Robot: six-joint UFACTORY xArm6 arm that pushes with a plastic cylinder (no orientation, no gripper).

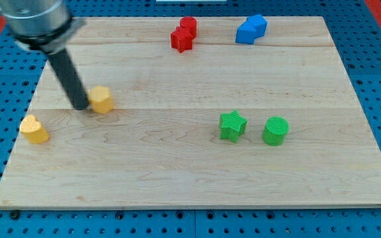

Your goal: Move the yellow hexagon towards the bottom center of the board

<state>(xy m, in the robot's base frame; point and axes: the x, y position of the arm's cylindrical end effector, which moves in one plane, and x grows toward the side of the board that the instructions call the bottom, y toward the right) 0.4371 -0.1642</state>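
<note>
My tip [83, 106] sits at the left part of the wooden desk [190, 178], touching or all but touching the left side of the yellow hexagon [102, 99]. The rod [68, 74] rises from there up and to the view's left, tilted, toward a grey cylindrical mount [35, 20] at the top left corner. The tool is a plain rod, so it has nothing to spread or press together, and it pinches nothing; it only meets the block side-on.

The yellow hexagon lies in the left third of the desk, a little above mid-height, well away from the bottom centre. Down and to its left, near the desk's left edge, lies a second yellow block [34, 129], rounded, perhaps heart-shaped; I cannot tell for sure.

Near the top edge, just left of centre, stands a red block [184, 34] of irregular shape. To its right, apart from it, is a blue block [251, 29], angular. Right of centre at mid-height a green star [232, 125] lies just beside a green cylinder [276, 130], the two not touching
</note>
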